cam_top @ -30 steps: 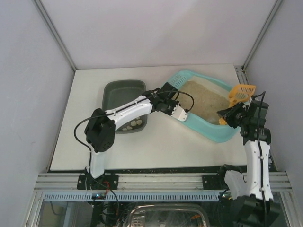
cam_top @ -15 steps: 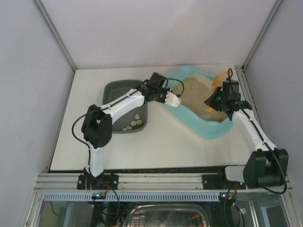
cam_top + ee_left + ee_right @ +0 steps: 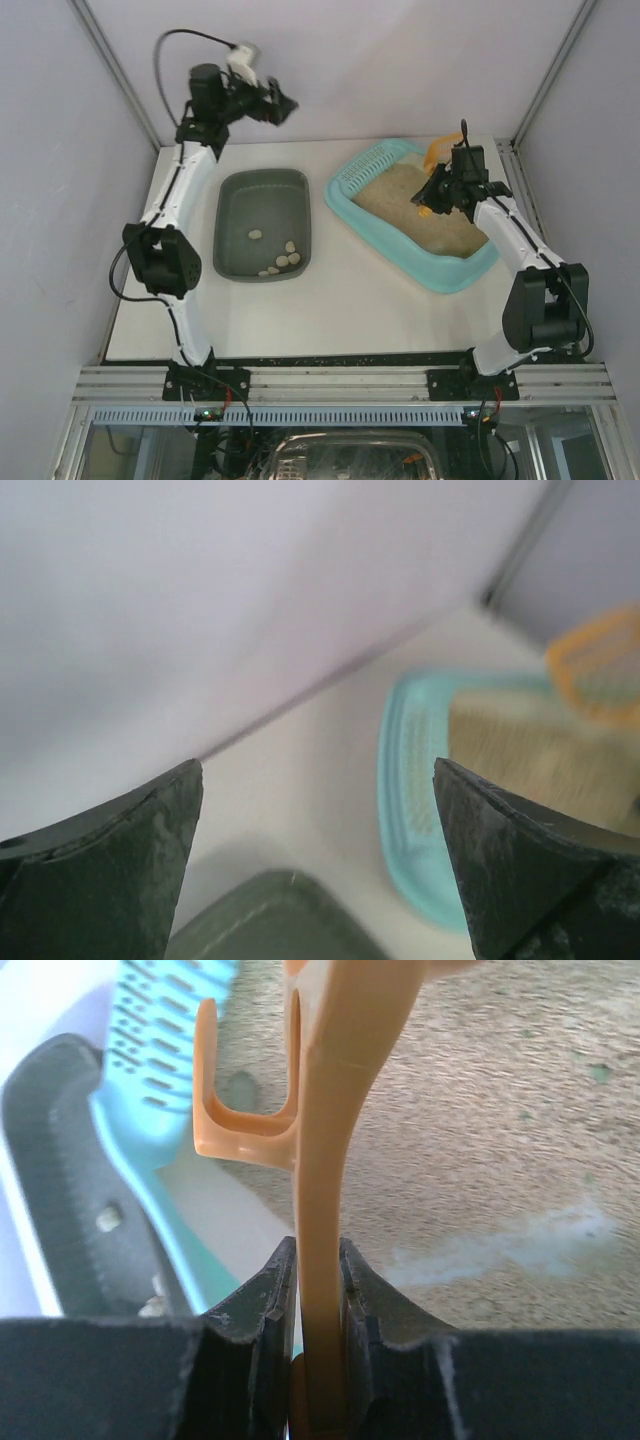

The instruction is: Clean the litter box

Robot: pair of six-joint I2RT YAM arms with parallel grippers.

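Observation:
The litter box point(image 3: 441, 276) is a light-teal tray with beige litter point(image 3: 415, 208), standing at the right of the table. My right gripper point(image 3: 437, 192) hovers over the litter, shut on the handle of an orange scoop point(image 3: 436, 153). The right wrist view shows that handle point(image 3: 330, 1080) pinched between the jaws of the right gripper point(image 3: 318, 1252), with litter point(image 3: 500, 1110) and the perforated strip point(image 3: 150, 1030) below. My left gripper point(image 3: 278, 104) is raised high near the back wall, open and holding nothing. Its wrist view looks down past the left gripper point(image 3: 318, 770) at the teal rim point(image 3: 405, 810).
A dark grey-green tub point(image 3: 232, 200) sits left of the litter box with several pale clumps point(image 3: 281, 262) in its near end. It shows again in the left wrist view as the tub point(image 3: 270, 920). White walls close in on the back and sides.
My left arm has swung up from the litter box rim to the back wall and its gripper has opened. My right arm has carried the scoop from the box's right end to over the litter.

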